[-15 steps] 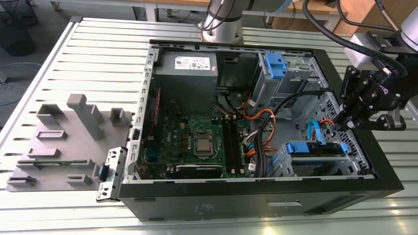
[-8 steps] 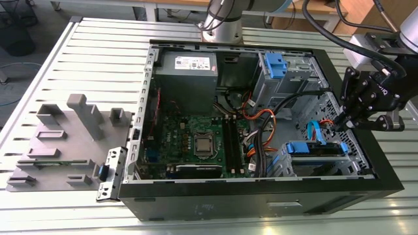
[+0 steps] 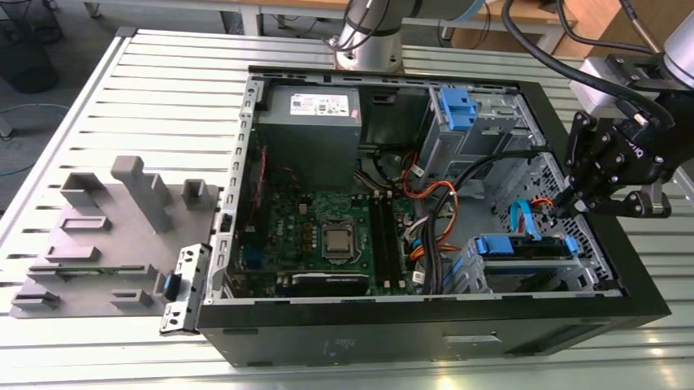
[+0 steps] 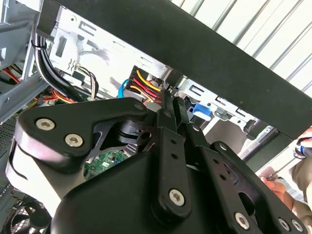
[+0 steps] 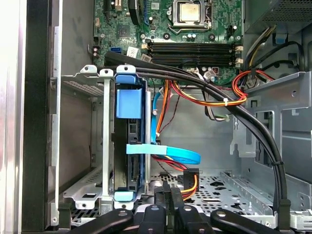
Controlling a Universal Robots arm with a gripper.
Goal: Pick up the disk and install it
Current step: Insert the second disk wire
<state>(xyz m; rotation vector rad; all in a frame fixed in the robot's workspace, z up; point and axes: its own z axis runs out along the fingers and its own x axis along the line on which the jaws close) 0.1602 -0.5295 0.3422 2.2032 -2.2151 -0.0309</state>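
Gripper (image 3: pixel 568 208), fingers closed together on nothing, hangs just above the cage (image 5: pixel 105 146). Disk (image 5: pixel 130 131) sits edgewise inside it; blue cable (image 5: pixel 176 155) and black bundle (image 5: pixel 204 86) cross alongside.

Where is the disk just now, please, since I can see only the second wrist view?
Observer: In the first wrist view the disk stands on edge in its blue carrier, slotted into the drive cage.
Operator: Thank you. Is the gripper on it?
Observer: No. In the exterior view the gripper hangs above the cage, to the exterior view's right of the disk and apart from it.
Operator: Is anything cabled close by?
Observer: Yes, a blue flat cable loops right beside the disk.
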